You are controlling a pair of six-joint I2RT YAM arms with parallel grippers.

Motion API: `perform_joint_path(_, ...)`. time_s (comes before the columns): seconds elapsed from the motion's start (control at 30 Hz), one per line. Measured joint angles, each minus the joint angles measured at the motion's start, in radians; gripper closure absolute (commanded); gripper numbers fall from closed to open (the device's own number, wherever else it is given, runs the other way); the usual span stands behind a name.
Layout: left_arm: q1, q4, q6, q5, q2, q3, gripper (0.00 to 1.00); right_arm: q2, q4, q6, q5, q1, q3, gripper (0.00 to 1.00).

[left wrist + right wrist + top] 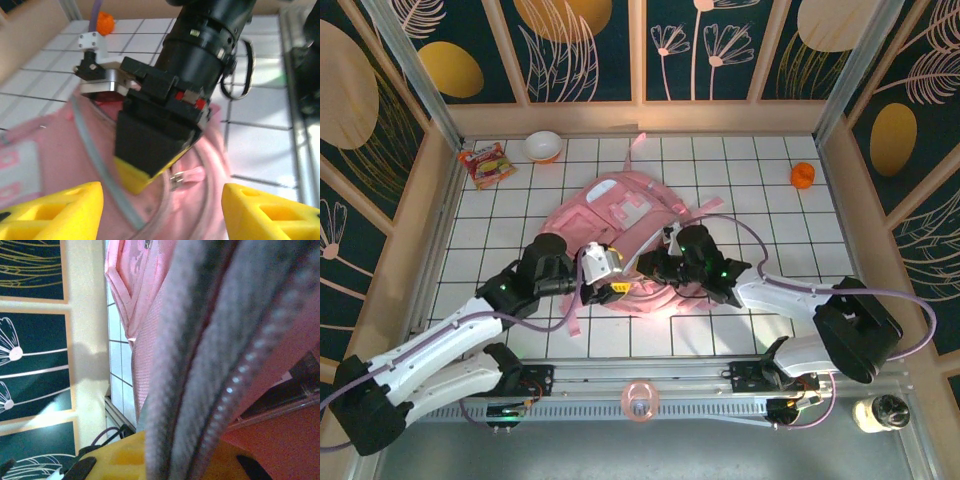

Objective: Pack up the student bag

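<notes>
**Working the backpack's zip open, nothing packed yet**

The pink backpack (630,205) is lying flat in the middle of the tiled table (770,230), with both arms reaching in over its near edge. The right gripper (137,172) is biting down on that edge, its jaws pressed together on the fabric beside the zip. In its own wrist view the grey zip tape (200,365) is running straight into the yellow finger. The left gripper (616,288) is hovering just in front of it. Its yellow fingers (55,210) are standing well apart with nothing between them but the bag's cloth below. The small pink zip pull (187,176) is lying just beside the right gripper's tip, between the two arms.

To my eye they are working on the opening step. One arm is pinning the bag while the other is lining up on the pull. From here I cannot tell how far open the zip is.

A bowl (543,146), a snack packet (483,163) and a small orange thing (803,175) are sitting well apart from the bag at the far side. So I judge the packing itself is not yet begun.

The next move is calling for a fine pinch. The left fingers need to close on that little pull, not on loose cloth, and draw it along the zip. The right needs to be holding the edge taut meanwhile, since soft fabric will likely bunch and drag.
</notes>
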Motion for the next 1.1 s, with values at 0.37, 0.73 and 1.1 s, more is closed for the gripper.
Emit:
perform_joint_path(0.37,0.0,0.023,0.335,-0.065,0.188,-0.056,0.58,0.004,-0.019,-0.028,-0.066,-0.006,0.034,1.0)
perform_joint_path(0.73,-0.002,0.117,0.299,-0.121,0.196,-0.089,1.0,-0.084,-0.116,-0.054,-0.016,-0.006,0.035,0.66)
perform_joint_path(1.1,-0.002,0.119,0.252,-0.114,0.216,-0.087,1.0,-0.457,-0.447,-0.148,0.216,0.05,0.0,0.62)
